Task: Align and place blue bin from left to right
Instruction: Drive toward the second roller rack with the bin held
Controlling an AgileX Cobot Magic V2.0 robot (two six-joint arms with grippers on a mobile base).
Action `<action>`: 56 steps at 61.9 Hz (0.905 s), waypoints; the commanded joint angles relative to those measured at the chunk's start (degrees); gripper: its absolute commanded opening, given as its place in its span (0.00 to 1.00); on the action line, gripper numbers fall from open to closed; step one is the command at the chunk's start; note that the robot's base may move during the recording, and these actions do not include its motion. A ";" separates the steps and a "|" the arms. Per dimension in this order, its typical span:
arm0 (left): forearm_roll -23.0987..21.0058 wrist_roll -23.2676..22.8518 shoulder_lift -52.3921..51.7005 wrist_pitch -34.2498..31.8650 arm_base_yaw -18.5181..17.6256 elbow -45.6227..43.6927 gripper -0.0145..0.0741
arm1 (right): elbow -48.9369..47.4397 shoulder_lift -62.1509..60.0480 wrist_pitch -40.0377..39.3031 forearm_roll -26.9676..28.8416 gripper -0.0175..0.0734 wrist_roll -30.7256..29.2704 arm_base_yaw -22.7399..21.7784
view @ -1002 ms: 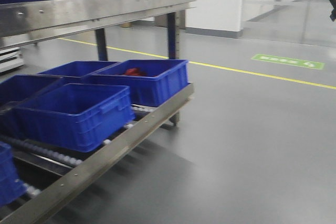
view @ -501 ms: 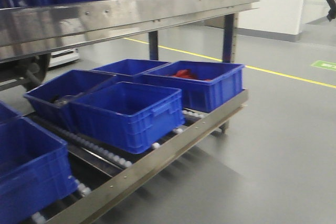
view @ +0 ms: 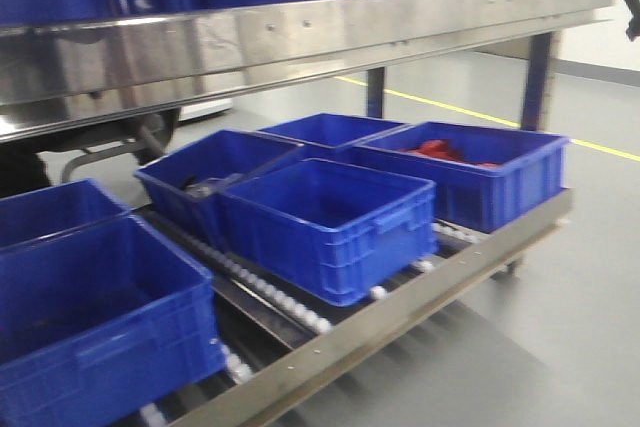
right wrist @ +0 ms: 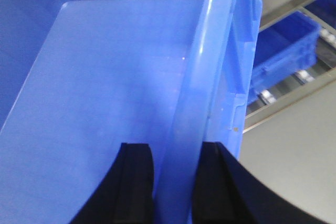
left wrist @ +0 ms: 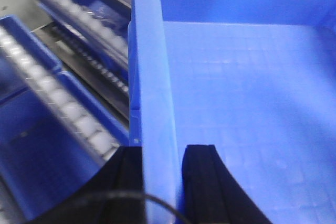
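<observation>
Rack contents have slid rightward across the front view since a second ago, and two crates now show more fully at the left, which suggests the base is travelling leftward along the rack.

The blue bin [left wrist: 236, 103] is carried between the two arms, off any shelf. The left jaws are closed over its left wall, one finger inside and one outside. The right jaws clamp its right wall [right wrist: 205, 77] in the same way. Pinching opposite walls presumably keeps the load level and square to the rack for alignment.

Below the left wall lie the roller tracks [left wrist: 79, 124]. Beyond the right wall are the rack's steel rail [right wrist: 294, 95] and bare floor.

On the lower shelf [view: 400, 317] stand several darker crates [view: 330, 227], one holding red items [view: 440, 150]. Placement is not yet done.
</observation>
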 commanded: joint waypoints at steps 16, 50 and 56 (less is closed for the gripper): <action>-3.42 0.14 -1.02 -8.56 -0.67 -1.04 0.19 | -0.87 -1.07 -5.27 5.84 0.13 -2.36 0.94; -3.42 0.14 -1.02 -8.56 -0.67 -1.04 0.19 | -0.87 -1.07 -5.27 5.84 0.13 -2.36 0.94; -3.42 0.14 -1.02 -8.56 -0.67 -1.04 0.19 | -0.87 -1.07 -5.27 5.84 0.13 -2.36 0.94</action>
